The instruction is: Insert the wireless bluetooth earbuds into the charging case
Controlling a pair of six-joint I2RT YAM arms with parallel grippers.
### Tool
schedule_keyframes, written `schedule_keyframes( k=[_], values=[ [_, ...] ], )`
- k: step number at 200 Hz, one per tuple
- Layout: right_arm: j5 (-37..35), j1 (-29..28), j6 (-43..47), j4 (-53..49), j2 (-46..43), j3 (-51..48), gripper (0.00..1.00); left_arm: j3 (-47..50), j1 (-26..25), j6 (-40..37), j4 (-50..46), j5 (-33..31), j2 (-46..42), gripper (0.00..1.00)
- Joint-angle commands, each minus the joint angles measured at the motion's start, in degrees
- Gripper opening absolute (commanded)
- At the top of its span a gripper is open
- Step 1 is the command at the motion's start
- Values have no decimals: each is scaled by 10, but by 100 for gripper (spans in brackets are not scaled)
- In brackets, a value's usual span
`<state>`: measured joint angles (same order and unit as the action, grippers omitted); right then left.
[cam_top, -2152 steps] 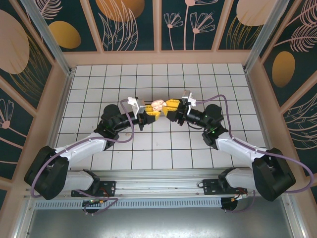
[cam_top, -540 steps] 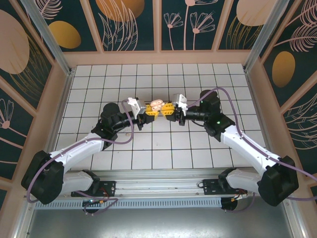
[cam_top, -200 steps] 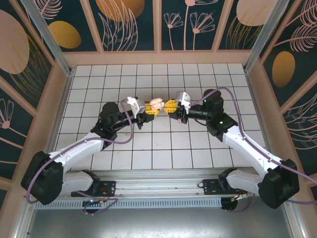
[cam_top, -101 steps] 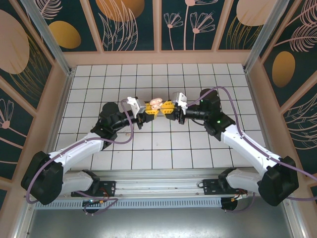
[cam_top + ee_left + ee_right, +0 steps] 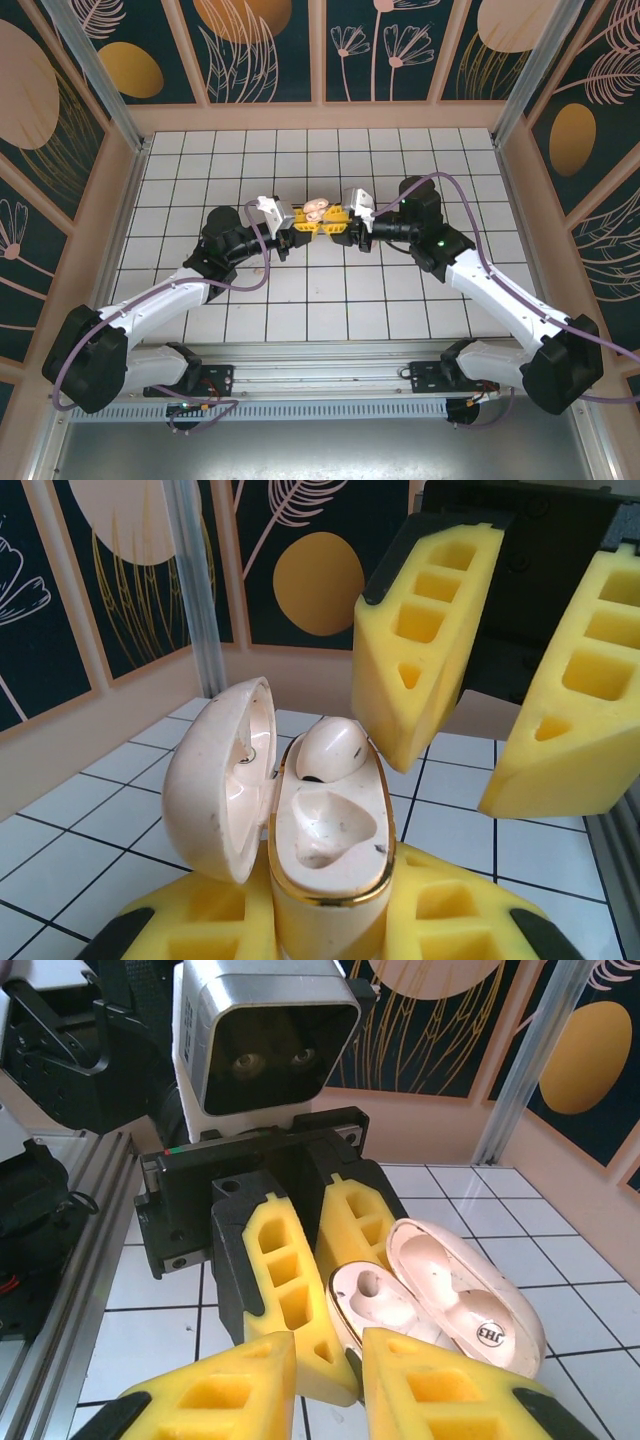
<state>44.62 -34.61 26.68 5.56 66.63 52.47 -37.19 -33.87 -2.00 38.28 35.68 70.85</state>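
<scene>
Well, the left claw [image 5: 325, 925] clamps the open case [image 5: 330, 850] upright — one earbud [image 5: 333, 748] sits in its far pocket — while the right claw [image 5: 329, 1340], slightly parted and empty, hovers just beside.

We see the pale cream charging case [image 5: 330, 855] upright in the left gripper [image 5: 330, 925], lid swung open leftward; one earbud [image 5: 333, 748] sits in its far well, the near well empty.
</scene>
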Motion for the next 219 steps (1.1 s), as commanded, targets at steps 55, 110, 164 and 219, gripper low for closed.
schedule_keyframes(
  k=[55, 110, 164, 219],
  values=[
    [-41, -1, -102, 40, -72, -27, 27, 10, 4, 21, 1, -65, -27, 16],
    [-117, -81, -158, 39, -41, -34, 26, 24, 100, 131, 2, -78, -25, 16],
    [-162, -146, -51, -5, 37, -22, 30, 18, 184, 205, -59, -92, -13, 16],
    [-164, -171, 130, -126, 200, 93, 35, 33, 239, 279, -99, -123, 3, 16]
  ],
)
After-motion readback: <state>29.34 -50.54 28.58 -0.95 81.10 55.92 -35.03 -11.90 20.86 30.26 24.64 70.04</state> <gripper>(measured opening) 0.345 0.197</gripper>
